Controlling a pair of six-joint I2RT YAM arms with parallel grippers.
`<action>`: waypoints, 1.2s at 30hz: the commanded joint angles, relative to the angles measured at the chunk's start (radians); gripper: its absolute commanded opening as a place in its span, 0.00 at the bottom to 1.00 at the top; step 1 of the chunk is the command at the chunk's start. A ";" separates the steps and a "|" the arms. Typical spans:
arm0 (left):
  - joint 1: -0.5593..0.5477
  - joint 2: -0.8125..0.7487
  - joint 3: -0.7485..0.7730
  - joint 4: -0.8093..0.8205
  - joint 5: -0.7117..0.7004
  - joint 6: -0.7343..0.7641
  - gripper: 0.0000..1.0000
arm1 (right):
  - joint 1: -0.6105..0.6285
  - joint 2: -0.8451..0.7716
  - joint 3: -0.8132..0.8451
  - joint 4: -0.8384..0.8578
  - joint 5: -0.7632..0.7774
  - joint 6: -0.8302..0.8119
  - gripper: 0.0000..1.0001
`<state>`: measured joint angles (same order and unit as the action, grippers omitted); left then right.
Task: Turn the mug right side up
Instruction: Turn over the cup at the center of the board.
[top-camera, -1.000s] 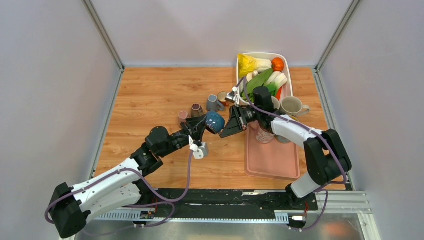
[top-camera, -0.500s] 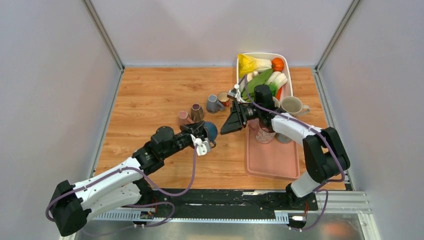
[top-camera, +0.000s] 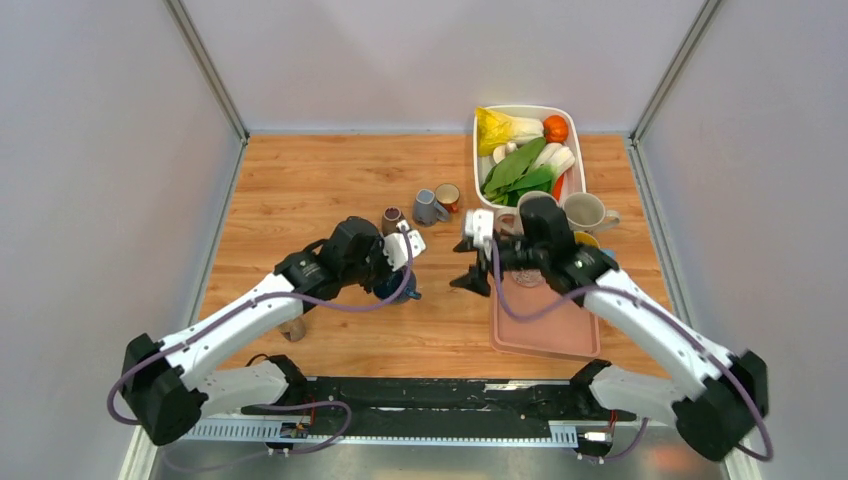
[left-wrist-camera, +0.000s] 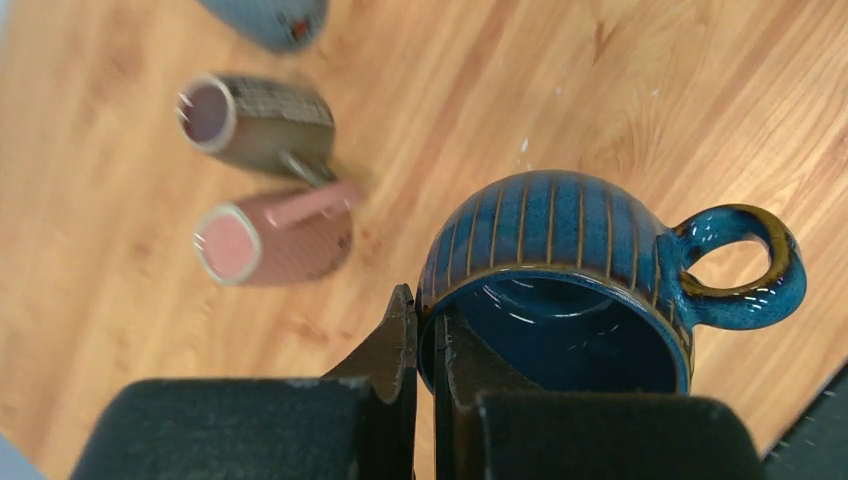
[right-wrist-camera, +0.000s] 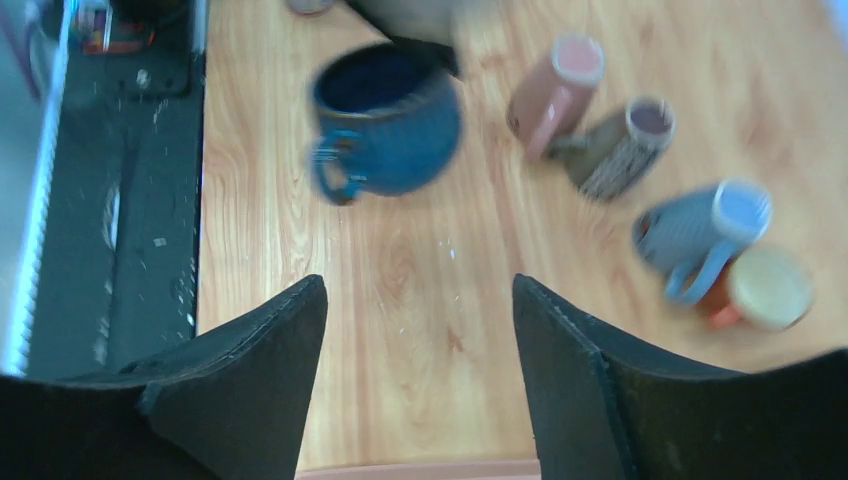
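My left gripper (left-wrist-camera: 425, 345) pinches the blue mug (left-wrist-camera: 570, 250) by its rim, left of the pink tray (top-camera: 545, 325), so I can set it mouth-up; my right gripper (right-wrist-camera: 420, 370) hangs open and empty, nearer the tray, giving room.

Mug (left-wrist-camera: 560, 225) is a glossy deep blue with darker vertical stripes and a brownish rim. There's also a dusty pink cup (left-wrist-camera: 275, 240) and an olive-brown cup (left-wrist-camera: 265, 120) with a crosshatch print. Counter (top-camera: 300, 190) is light wood grain, tray (top-camera: 545, 335) salmon pink.
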<state>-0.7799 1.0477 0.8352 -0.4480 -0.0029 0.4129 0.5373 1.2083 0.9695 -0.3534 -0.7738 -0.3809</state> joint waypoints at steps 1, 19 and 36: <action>0.078 0.119 0.154 -0.182 0.071 -0.275 0.00 | 0.205 -0.247 -0.146 0.036 0.271 -0.449 0.69; 0.139 0.279 0.300 -0.208 0.049 -0.405 0.00 | 0.421 0.101 0.003 0.124 0.604 -0.388 0.51; 0.139 0.286 0.333 -0.183 0.096 -0.356 0.00 | 0.421 0.210 0.075 0.153 0.498 -0.352 0.43</action>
<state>-0.6395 1.3441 1.1118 -0.6804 0.0509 0.0448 0.9524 1.4014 0.9901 -0.2420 -0.2268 -0.7452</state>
